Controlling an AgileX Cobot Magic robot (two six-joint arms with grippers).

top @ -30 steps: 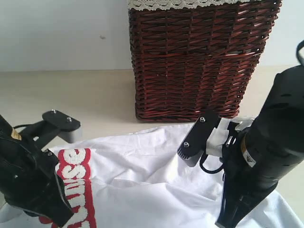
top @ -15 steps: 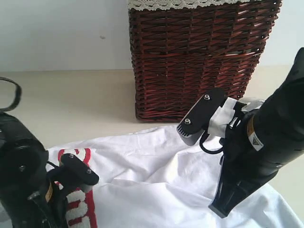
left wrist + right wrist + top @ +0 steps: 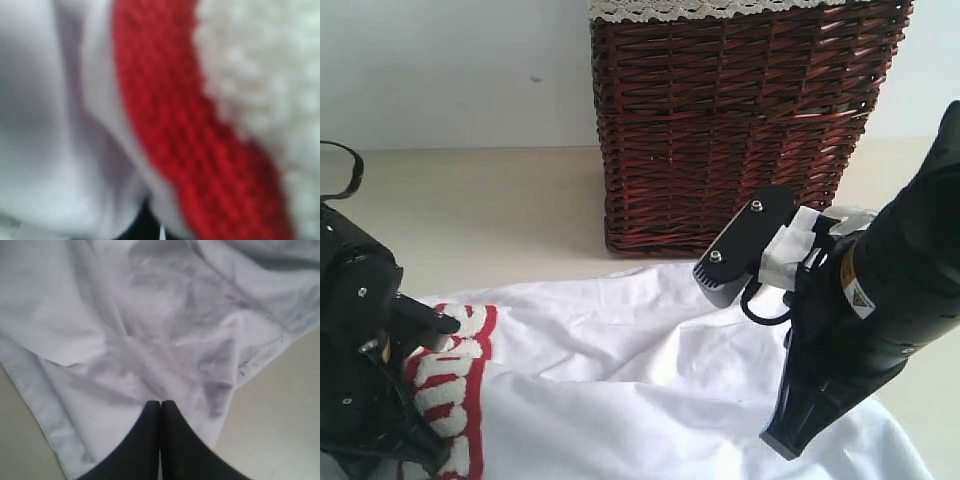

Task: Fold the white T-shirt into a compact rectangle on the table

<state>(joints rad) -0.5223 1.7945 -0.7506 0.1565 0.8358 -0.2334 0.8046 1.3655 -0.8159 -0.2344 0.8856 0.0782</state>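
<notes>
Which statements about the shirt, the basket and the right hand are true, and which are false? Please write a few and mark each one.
1. The white T-shirt lies on the table, nearer to the exterior camera than the wicker basket. True.
2. The shirt is already a compact rectangle. False: it lies spread out and wrinkled.
3. The right hand has its fingers shut together over the shirt fabric. True.
4. The lettering on the shirt is outlined in blue. False: the outline is red.
5. The basket lies tipped on its side. False: it stands upright.
</notes>
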